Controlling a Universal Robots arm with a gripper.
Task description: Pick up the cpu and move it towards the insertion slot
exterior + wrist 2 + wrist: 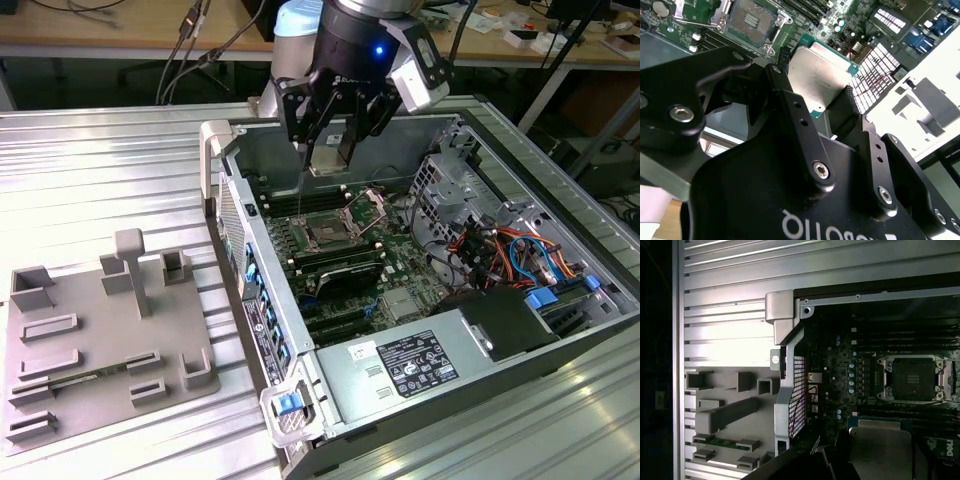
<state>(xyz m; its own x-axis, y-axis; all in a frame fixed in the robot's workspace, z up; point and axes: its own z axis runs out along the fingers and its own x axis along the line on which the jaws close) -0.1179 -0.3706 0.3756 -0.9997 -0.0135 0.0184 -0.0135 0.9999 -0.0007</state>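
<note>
the gripper [331, 135] is hanging over the open pc case [560, 345], and its black fingers [790, 107] are clamped on the cpu [331, 152] from two opposite edges. so the chip is up in the air, not on anything. in the second wrist view you get a good look at the cpu [821, 75]: silvery top, thin green rim, pinched between the fingers. it pokes into the first wrist view too [880, 447].

the insertion slot [328, 233] sits on the motherboard [415, 290] below the chip, roughly at 6 o'clock from it in the exterior view, well apart from it. its metal frame is flipped open and the dark centre is bare. same socket shows in both wrist views [751, 21] [913, 379].

outside the case, on the ribbed metal tabletop [100, 170], the grey plastic tray [105, 340] with raised blocks sits at about 8 o'clock from the gripper in the exterior view. the silver power supply [420, 365] lies along the case's near edge.
</note>
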